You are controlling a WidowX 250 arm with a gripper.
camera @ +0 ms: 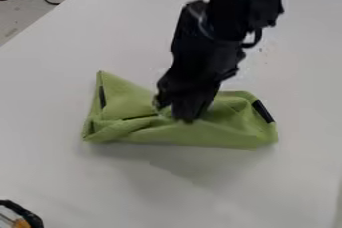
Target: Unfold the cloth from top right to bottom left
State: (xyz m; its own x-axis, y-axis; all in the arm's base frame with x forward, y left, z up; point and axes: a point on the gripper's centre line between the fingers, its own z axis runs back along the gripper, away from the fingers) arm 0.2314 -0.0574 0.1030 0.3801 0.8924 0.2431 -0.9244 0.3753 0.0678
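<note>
Nearest my camera, at the bottom left corner, a black and orange object (pixel 23 218) pokes into view. Beyond it, the green cloth (pixel 220 130) lies folded and rumpled across the middle of the white surface (pixel 60 172), with a dark patch near each end. I have the hand (pixel 176 112) pointing down at the cloth's middle, among the creases; I cannot tell whether it is clenched, released or pinching fabric. I judge this to be the stage of securing the upper layer. Next I'd want to confirm a hold on that layer alone, lift slightly, then draw it toward the bottom left without dragging the whole bundle.
</note>
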